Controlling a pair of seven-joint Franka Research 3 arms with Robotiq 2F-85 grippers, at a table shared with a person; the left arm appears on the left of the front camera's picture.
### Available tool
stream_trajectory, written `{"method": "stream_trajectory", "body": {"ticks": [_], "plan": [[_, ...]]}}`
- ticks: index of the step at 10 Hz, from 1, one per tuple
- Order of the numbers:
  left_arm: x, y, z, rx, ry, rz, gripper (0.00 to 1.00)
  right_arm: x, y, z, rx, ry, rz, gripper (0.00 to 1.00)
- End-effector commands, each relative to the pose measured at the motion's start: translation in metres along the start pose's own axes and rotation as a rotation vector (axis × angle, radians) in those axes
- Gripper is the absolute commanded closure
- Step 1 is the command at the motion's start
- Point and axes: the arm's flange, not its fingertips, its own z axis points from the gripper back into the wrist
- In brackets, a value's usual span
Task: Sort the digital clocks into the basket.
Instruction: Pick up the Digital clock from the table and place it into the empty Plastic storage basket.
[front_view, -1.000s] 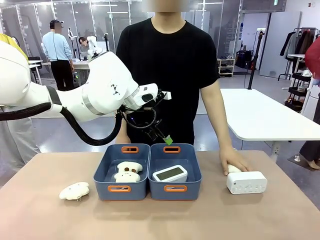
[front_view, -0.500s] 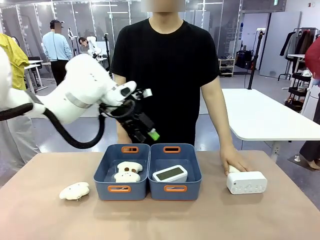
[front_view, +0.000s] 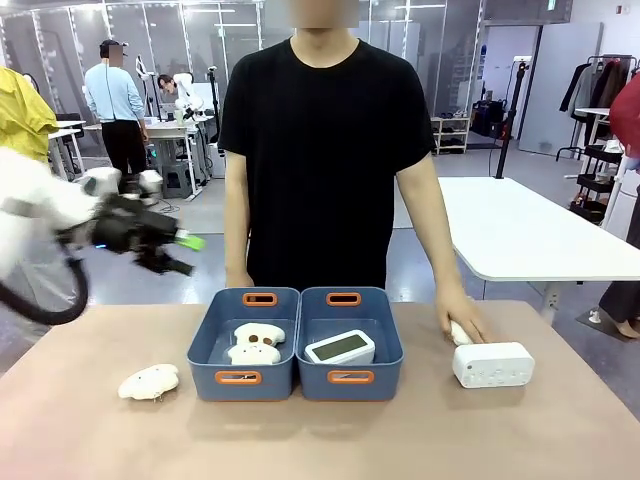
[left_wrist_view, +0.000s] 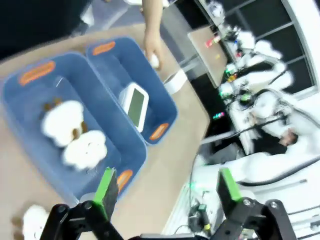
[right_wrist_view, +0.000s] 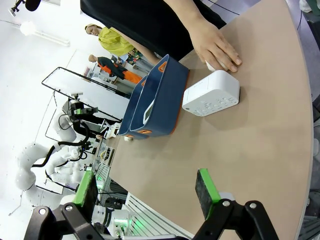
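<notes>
One clock lies screen-up in the right basket. The other clock stands on the table well to the right, its buttons turned toward the robot and a person's hand just behind it. The left gripper and right gripper are both spread wide and empty, well clear of it. The shell is judged light, stiff and smooth, so slipping is likely. It is best taken across its narrower span at mid-length, with pads kept off the rounded corners.
</notes>
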Motion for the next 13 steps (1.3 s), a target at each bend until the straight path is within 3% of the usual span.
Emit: {"method": "stream_trajectory", "body": {"ticks": [1,2,4,6,8,9,13], "plan": [[-0.040,0.031,0.057,-0.065,-0.085,0.078,0.00,0.000,0.001,0.001,0.010,0.000,0.009,0.00],[-0.063,0.054,0.089,-0.029,-0.094,0.112,0.00,0.000,0.001,0.001,0.010,0.000,0.009,0.00],[-0.111,0.090,0.160,-0.086,-0.261,0.135,0.00,0.000,0.001,0.001,0.010,0.000,0.009,0.00],[-0.162,0.075,0.207,-0.085,-0.400,0.138,0.00,0.000,0.001,0.001,0.010,0.000,0.009,0.00],[-0.174,0.078,0.208,-0.070,-0.500,0.155,0.00,0.000,0.001,0.001,0.010,0.000,0.009,0.00],[-0.171,0.087,0.222,-0.060,-0.393,0.177,0.00,0.000,0.001,0.001,0.010,0.000,0.009,0.00],[-0.171,0.087,0.222,-0.060,-0.393,0.177,0.00,0.000,0.000,0.000,0.000,0.000,0.000,0.00]]}}
